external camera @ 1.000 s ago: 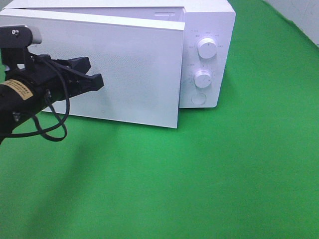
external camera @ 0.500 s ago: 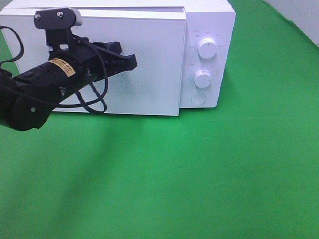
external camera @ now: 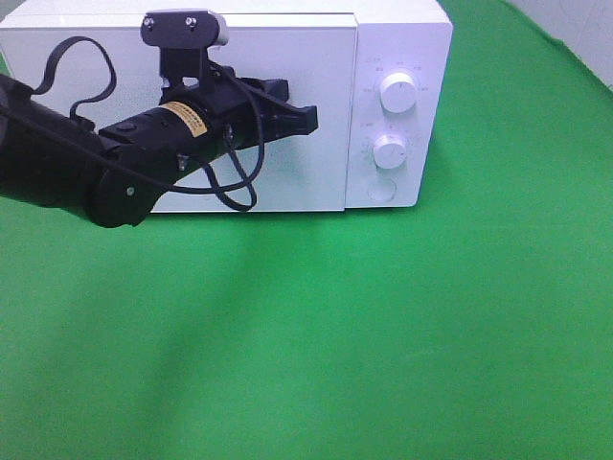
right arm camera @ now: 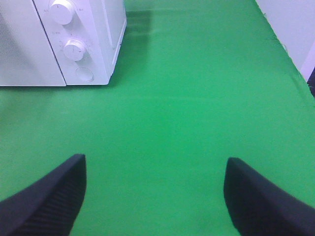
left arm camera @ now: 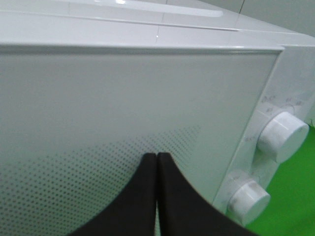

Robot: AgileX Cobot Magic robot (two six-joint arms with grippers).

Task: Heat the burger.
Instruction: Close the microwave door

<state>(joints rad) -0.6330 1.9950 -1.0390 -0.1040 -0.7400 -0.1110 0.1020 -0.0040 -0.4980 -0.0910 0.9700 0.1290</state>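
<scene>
Seating the microwave door (external camera: 287, 57)
The left gripper (external camera: 308, 120), fingers pinched together and empty, points at the door near its latch edge; press squarely until flush, sparing the dials (external camera: 397, 93) at 3 o'clock. The right gripper (right arm camera: 155, 169) spreads its fingers wide above the bench (external camera: 383, 335). The burger is unseen, presumably inside.

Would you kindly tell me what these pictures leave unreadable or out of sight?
- Burger: in no view; the shut microwave door hides the inside.
- Dial labels: too small in the exterior view, blurred in the left wrist view.
- Left hand: touching the door or not, unclear.
</scene>
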